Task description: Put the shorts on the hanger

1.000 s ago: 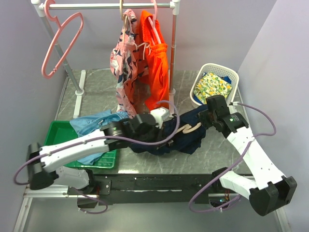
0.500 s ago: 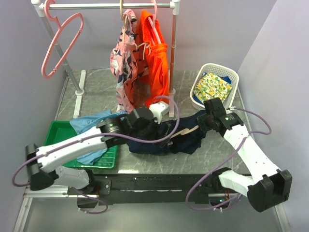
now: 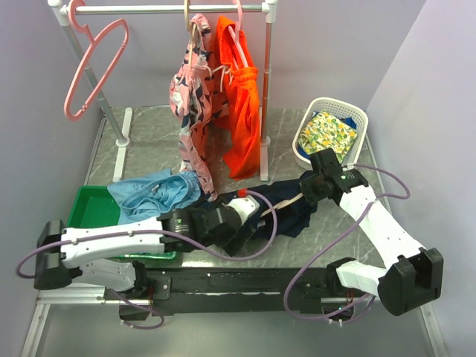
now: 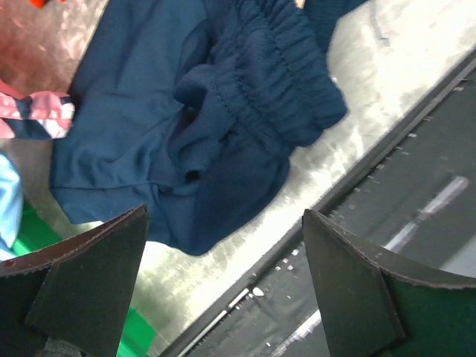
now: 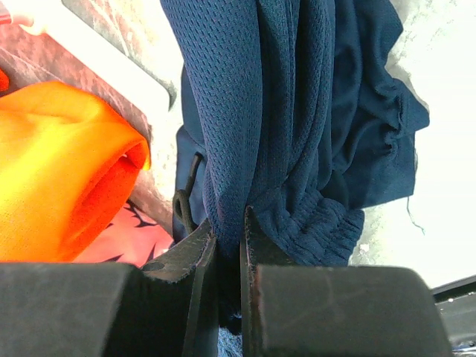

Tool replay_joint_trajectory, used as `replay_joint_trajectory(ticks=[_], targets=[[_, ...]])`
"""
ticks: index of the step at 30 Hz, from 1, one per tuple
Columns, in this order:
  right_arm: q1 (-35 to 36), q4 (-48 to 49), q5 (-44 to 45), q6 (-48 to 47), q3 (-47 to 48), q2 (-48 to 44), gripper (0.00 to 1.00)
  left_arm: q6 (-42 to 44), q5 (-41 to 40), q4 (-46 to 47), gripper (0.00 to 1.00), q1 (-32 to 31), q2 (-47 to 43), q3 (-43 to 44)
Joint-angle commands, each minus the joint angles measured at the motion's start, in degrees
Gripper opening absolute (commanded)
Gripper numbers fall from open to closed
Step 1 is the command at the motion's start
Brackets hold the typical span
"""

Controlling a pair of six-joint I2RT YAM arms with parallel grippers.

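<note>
Dark navy soft mesh shorts [image 3: 286, 212] sit in a heap on the grey marbled tabletop [image 3: 149, 141], near the front edge, right of centre. The right end is lifted off the surface. The thin tan hanger [image 3: 288, 201] shows only as a beige strip across the top of the heap, running toward the right gripper [image 3: 309, 190]. Can't tell whether it's threaded through the waistband or just lying on the cloth.

Right gripper jaws are nearly together, pinching a vertical fold of the navy fabric. My read: this holds the cloth up and taut so the hanger can be worked in.

Left gripper [image 4: 224, 223] jaws are wide with nothing between them. It hovers over the bunched elastic waistband at the front edge, probably lining up for a fresh grab.

Surroundings:
- The pink patterned garment [image 3: 192, 104] hangs from the white rail [image 3: 171, 9], and its hem drops right beside the navy heap's left back side, so it's a snag risk.
- Orange shorts [image 3: 242, 119] hang just to the right of it.
- Light blue shorts [image 3: 152, 195] spill over the green tray [image 3: 89, 204] at the front left corner, near the left arm.
- A white basket [image 3: 349, 111] with yellow floral cloth [image 3: 327, 132] sits at the back right, just behind the right wrist.
- A spare pink hanger [image 3: 93, 71] hangs on the rail's left end, well apart.
</note>
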Motion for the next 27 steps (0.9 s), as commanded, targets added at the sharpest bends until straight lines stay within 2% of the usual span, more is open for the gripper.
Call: replay_joint_trajectory(ticks=[1, 10, 15, 19, 21, 22, 23, 24, 26, 27], targets=[[-0.3, 0.6, -1.4, -0.2, 3.0, -1.2, 0.00, 1.9, -6.7, 4.5, 0.90, -2.4, 0.4, 0.1], [-0.3, -1.3, -3.2, -1.4, 3.8, -3.8, 0.00, 6.6, -6.6, 17.6, 0.90, -4.9, 0.9, -6.8], [-0.3, -1.9, -4.7, -1.8, 3.4, -5.4, 0.00, 7.1, -11.0, 20.3, 0.89, -5.9, 2.2, -7.3], [-0.3, -2.0, -6.0, -2.1, 2.7, -6.4, 0.00, 7.9, -13.6, 27.1, 0.86, -6.1, 0.9, -9.2], [-0.3, -1.6, -6.8, -2.4, 2.7, -6.9, 0.00, 8.9, -14.5, 29.8, 0.68, -6.2, 1.5, -9.5], [-0.3, -1.8, -6.8, -2.6, 3.0, -7.0, 0.00, 9.3, -14.7, 30.1, 0.53, -6.2, 1.8, -9.4], [-0.3, -1.9, -6.8, -3.3, 3.3, -7.0, 0.00, 9.6, -15.1, 30.4, 0.12, -6.2, 2.3, -9.2], [-0.3, -1.9, -6.8, -3.8, 4.3, -7.0, 0.04, 9.4, -15.6, 30.3, 0.01, -6.2, 3.2, -8.6], [-0.3, -1.5, -8.0, -6.3, 5.6, -6.8, 0.19, 9.5, -15.4, 30.1, 0.01, -6.5, 3.3, -8.2], [-0.3, -1.4, -8.1, -7.3, 7.0, -6.7, 0.44, 9.4, -15.2, 30.1, 0.01, -6.6, 2.3, -8.1]])
